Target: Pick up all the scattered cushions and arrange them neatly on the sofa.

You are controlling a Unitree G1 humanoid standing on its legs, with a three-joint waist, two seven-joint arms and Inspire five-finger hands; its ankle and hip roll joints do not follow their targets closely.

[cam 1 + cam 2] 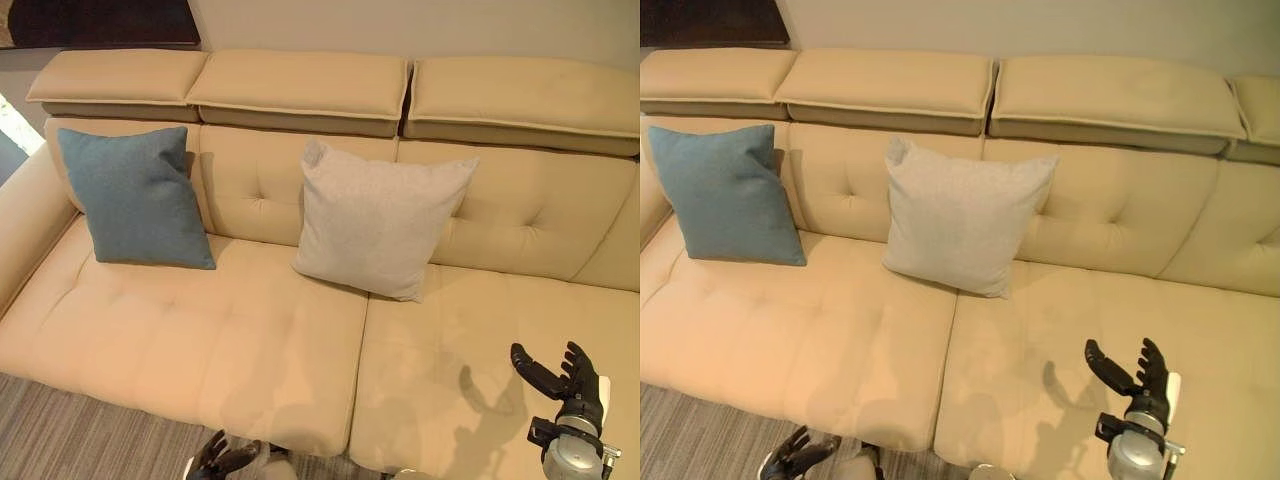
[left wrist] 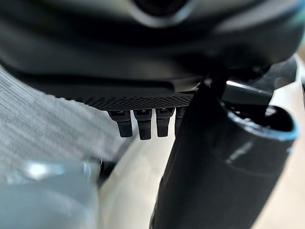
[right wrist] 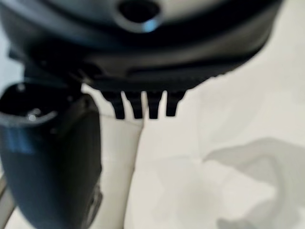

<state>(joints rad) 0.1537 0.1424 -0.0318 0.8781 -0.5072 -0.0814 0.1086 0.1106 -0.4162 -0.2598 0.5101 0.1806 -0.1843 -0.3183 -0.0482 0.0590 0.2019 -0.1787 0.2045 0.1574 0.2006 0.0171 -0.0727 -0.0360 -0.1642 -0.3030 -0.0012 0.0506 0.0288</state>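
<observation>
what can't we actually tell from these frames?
- Sofa: its ends are cut off by the head views' edges, so any cushions there or on the floor beyond can't be seen.
- Left hand: cut by the left eye view's bottom edge; its wrist view shows blurred fingers.
- Backs of the blue cushion and grey cushion: hidden against the backrest.
- Right hand: open, holding nothing.

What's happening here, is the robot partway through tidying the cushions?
Neither hand holds anything. The right hand hangs open above the right seat of the beige sofa, and the left hand sits low by the sofa's front edge, fingers relaxed. A blue cushion leans against the backrest at the left end, and a light grey cushion leans near the middle. Both stand upright and apart.
</observation>
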